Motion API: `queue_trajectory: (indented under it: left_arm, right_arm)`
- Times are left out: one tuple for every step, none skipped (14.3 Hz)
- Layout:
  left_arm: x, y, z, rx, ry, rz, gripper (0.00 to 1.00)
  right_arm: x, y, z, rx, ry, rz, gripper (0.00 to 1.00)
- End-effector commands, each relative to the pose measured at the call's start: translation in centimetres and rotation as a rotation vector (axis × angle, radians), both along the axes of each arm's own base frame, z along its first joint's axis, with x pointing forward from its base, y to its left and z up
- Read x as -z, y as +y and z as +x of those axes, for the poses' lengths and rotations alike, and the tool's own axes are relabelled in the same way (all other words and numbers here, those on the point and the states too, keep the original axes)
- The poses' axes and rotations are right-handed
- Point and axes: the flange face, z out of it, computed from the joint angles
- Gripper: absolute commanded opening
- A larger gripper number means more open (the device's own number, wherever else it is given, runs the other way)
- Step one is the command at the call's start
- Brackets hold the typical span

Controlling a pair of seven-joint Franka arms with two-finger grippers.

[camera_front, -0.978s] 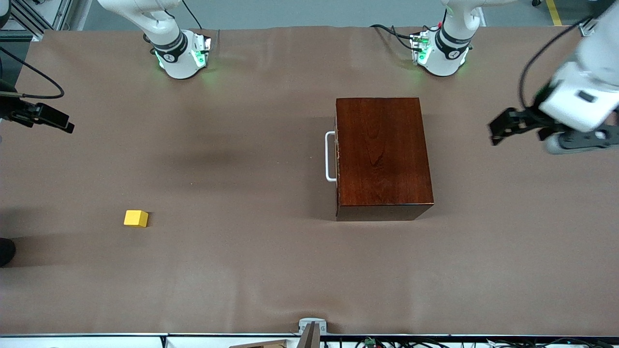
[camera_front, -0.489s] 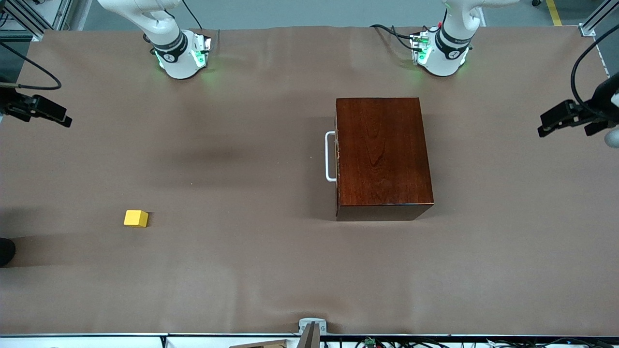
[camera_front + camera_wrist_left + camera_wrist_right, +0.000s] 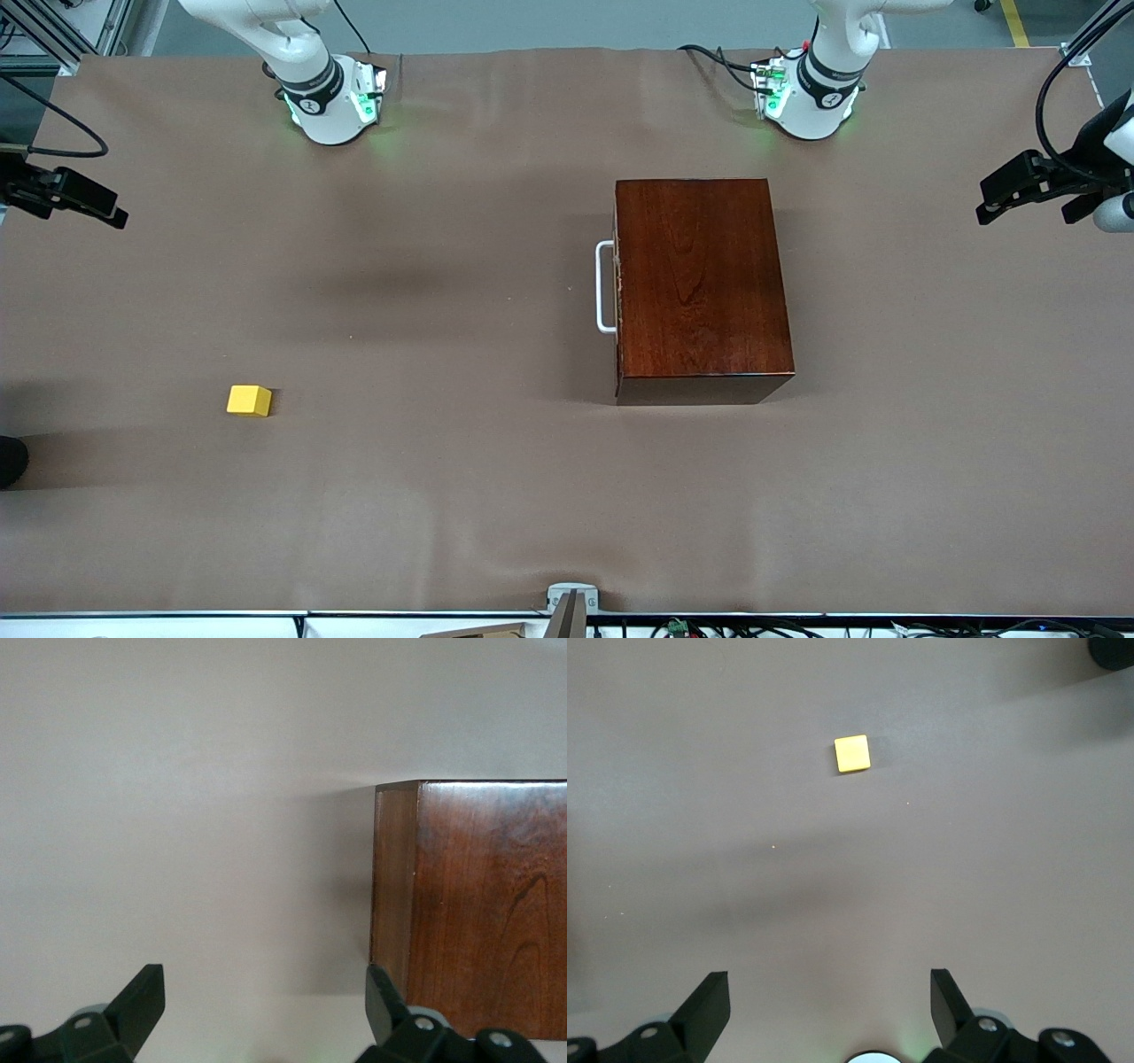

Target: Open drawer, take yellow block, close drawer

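- Left end effector (image 3: 985,206): fingers spread wide, empty, over the tabletop (image 3: 496,496) at its own end.
- Right end effector (image 3: 120,219): likewise open, empty, over its own end.
- Drawer (image 3: 617,285) shut; yellow block (image 3: 249,400) on the tabletop, nearer the camera than the box.
- Apparently finished; nothing calls for grasping next.

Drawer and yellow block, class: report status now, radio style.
Left gripper open, empty, at the left arm's table end. Right gripper open, empty, at the right arm's end. Drawer shut; yellow block out on the table. Nothing obstructing.
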Motion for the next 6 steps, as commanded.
queue_trajectory:
  left_arm:
    - [0.11, 0.31, -0.43, 0.012, -0.012, -0.009, 1.00]
    - [0.04, 0.33, -0.43, 0.010, -0.014, -0.007, 1.00]
    - [0.04, 0.35, -0.43, 0.011, -0.014, -0.006, 1.00]
    - [0.04, 0.36, -0.43, 0.010, -0.014, -0.004, 1.00]
    - [0.13, 0.36, -0.33, 0.010, -0.013, -0.004, 1.00]
    - [0.14, 0.35, -0.28, 0.011, -0.013, -0.004, 1.00]
  right_arm:
    - [-0.57, -0.15, -0.60, -0.006, 0.000, 0.001, 1.00]
    - [-0.57, -0.17, -0.60, -0.006, 0.000, 0.000, 1.00]
    - [-0.56, -0.17, -0.61, -0.006, 0.001, 0.000, 1.00]
    - [-0.56, -0.17, -0.62, -0.006, 0.001, 0.000, 1.00]
    - [-0.55, -0.17, -0.63, -0.006, 0.003, 0.000, 1.00]
    - [-0.48, -0.09, -0.56, -0.008, 0.003, 0.000, 1.00]
